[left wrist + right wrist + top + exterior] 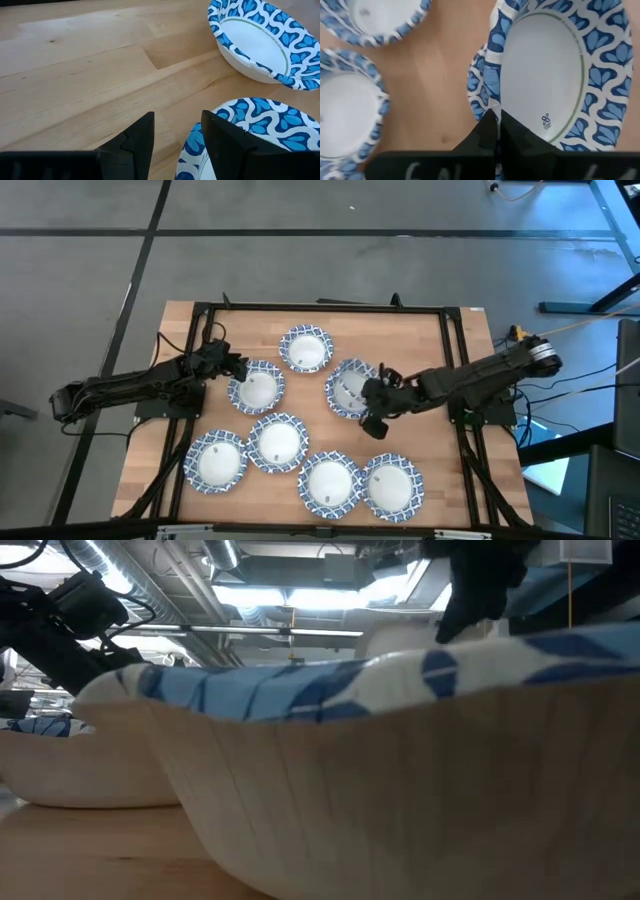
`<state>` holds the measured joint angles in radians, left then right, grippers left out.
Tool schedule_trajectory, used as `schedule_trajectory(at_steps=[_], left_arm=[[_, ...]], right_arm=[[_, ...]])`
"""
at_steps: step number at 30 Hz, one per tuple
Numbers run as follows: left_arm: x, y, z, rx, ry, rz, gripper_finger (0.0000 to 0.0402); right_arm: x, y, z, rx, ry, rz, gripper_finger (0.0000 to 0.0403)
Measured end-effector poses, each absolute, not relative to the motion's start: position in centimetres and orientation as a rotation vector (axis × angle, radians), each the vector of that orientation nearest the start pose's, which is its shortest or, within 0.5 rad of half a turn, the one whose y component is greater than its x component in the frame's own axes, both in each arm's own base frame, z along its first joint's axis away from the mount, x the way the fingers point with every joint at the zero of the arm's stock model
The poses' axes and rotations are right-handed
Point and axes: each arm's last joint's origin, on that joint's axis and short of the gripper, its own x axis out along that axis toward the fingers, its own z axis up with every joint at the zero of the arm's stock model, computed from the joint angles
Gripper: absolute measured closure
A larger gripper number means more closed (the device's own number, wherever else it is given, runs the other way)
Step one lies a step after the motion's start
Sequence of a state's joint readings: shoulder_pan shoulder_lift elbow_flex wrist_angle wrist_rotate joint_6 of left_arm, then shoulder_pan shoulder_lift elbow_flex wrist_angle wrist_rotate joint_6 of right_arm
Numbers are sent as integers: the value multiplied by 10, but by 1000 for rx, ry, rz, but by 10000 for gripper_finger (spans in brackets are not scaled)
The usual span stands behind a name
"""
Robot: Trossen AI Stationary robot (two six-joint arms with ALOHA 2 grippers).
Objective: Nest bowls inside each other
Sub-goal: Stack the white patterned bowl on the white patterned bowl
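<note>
Several small round bowls with white insides and blue-and-white rims sit on their bases on the wooden table [170, 340]. My left gripper [236, 367] [177, 137] is open at the far-left rim of one bowl [258, 388] [265, 125]. One finger is over that rim and the other is outside it; whether they touch it I cannot tell. My right gripper [372, 394] [495, 125] is shut on a bowl [348, 386] [545, 75]. The rim of a second bowl [476, 95] shows underneath that one. My right gripper pinches the held bowl's patterned rim [492, 97] between its two fingers, on the side toward the table's right. It comes in slanting from the right. The bowl lies over the second bowl, shifted a little to one side; whether it rests in it I cannot tell.
Another bowl [305, 348] [260, 45] stands near the far edge. Four more [277, 442] [215, 461] [330, 483] [392, 486] stand toward the near edge, one [420, 770] filling the low view. A black frame [320, 307] borders the table. Bare wood lies at the far-left corner.
</note>
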<state>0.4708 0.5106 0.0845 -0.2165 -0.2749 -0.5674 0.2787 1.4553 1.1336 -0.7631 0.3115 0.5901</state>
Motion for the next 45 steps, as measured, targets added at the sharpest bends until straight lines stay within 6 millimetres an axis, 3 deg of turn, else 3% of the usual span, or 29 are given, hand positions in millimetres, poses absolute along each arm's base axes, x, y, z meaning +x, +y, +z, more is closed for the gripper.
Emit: schedule_trajectory(at_steps=[10, 16, 23, 34, 40, 45], left_arm=[[98, 59, 129, -585, 433, 888, 244], [98, 59, 128, -585, 434, 888, 244], [98, 59, 129, -585, 434, 888, 244], [98, 59, 129, -584, 434, 888, 244], [98, 59, 129, -585, 434, 888, 244], [98, 59, 128, -585, 434, 888, 244]], right_arm=[[299, 68, 214, 131, 1161, -358, 397], [303, 70, 203, 136, 1207, -341, 384], [303, 71, 203, 134, 1211, -323, 348], [304, 73, 208, 153, 1226, -291, 261], [310, 96, 237, 113, 1168, -196, 252], [299, 125, 251, 44, 1170, -126, 251]])
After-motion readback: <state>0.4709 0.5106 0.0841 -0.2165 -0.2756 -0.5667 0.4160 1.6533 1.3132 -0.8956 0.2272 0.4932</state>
